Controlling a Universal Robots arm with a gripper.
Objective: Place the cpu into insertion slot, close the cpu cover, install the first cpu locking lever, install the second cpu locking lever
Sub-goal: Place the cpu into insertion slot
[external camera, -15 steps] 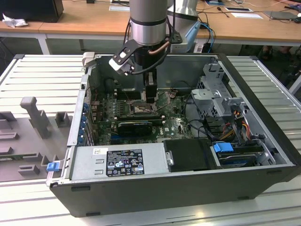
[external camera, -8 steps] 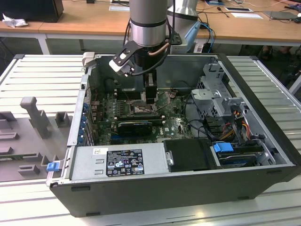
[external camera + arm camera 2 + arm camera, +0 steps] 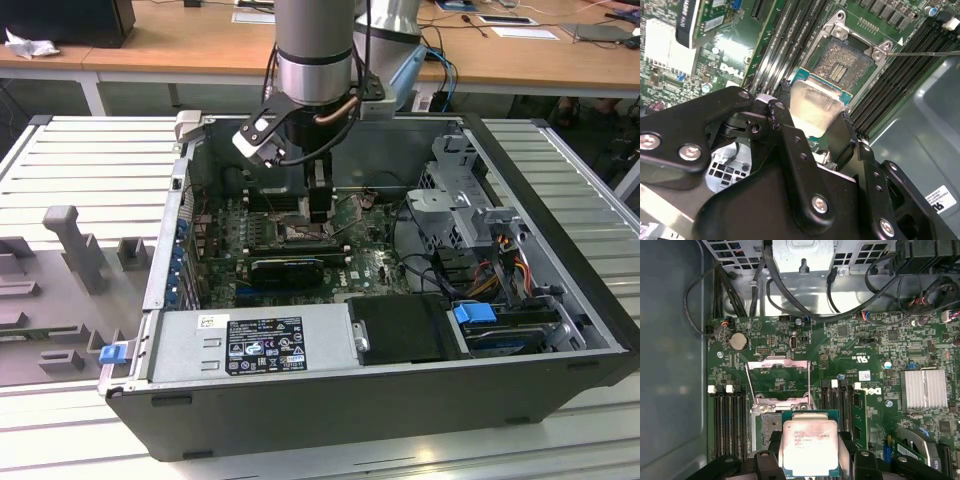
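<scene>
The fingers (image 3: 787, 132) are clamping the cpu (image 3: 810, 447) by two opposite edges, so it is sitting between them. It is hanging just above the insertion slot (image 3: 842, 65) amid the motherboard (image 3: 880, 350). Beyond, the cpu cover (image 3: 778, 374) is standing swung open.

We lose one edge of the cpu (image 3: 816, 102) behind the pincer (image 3: 815, 127) in the second wrist view, and in the first wrist view the cpu hides most of the insertion slot (image 3: 769, 426) beneath it.
</scene>
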